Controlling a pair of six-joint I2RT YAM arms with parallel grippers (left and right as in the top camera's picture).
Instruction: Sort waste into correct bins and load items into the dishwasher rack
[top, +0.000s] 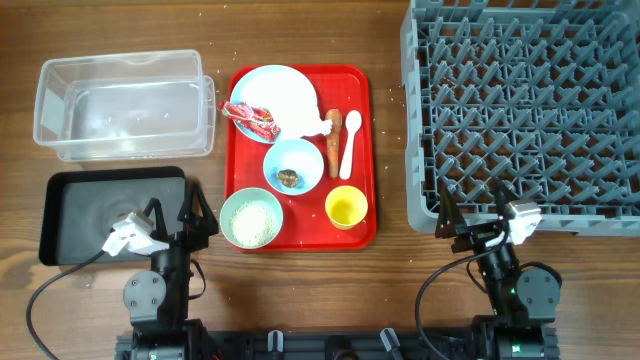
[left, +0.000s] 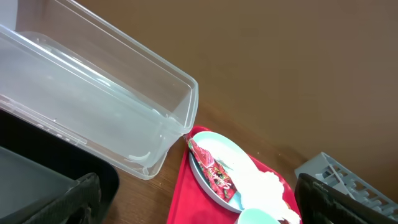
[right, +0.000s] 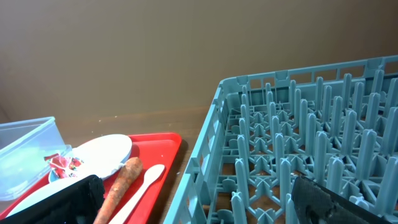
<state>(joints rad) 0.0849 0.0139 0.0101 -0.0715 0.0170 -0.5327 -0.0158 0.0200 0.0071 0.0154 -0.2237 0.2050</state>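
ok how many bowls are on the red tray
2. One bowl, holding a brown lump, sits mid-tray below the plate; the other bowl, with rice, is at the red tray's near-left corner.

Both arms are folded low at the near edge of the overhead view. The black two-finger left gripper (top: 176, 207) points forward, jaws spread wide with nothing between them. The black two-finger right gripper (top: 471, 208) points forward likewise, jaws spread wide, gripping nothing.

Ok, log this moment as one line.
left hand: open, empty | right hand: open, empty | red tray: nothing removed | clear tub, black tray, rack: empty
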